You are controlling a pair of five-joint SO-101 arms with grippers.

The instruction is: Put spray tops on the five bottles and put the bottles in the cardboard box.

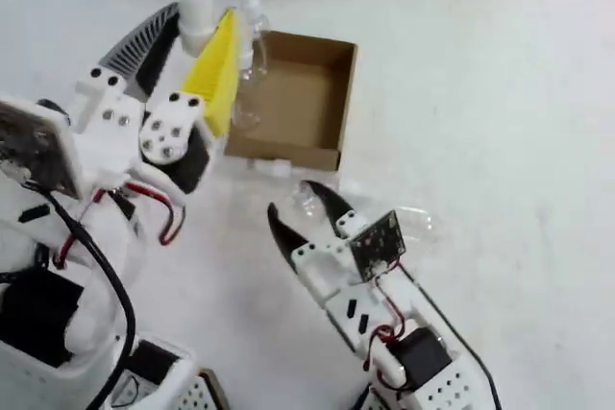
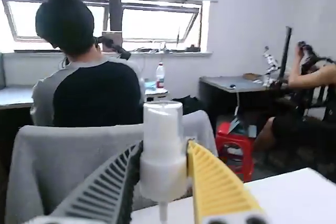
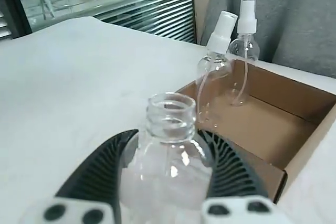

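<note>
left hand (image 2: 164, 149): spray top (image 2: 163, 129) clamped | right hand (image 3: 167, 136): open bottle (image 3: 168, 174) clamped

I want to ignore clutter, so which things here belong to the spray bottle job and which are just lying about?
Job: spray top in left claw; open bottle in right claw; leaning topped bottle; upright topped bottle; cardboard box.
Lying about: grey chair; red stool.

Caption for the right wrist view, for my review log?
Right end effector holds an open bottle; two topped bottles stand in the box behind.
</note>
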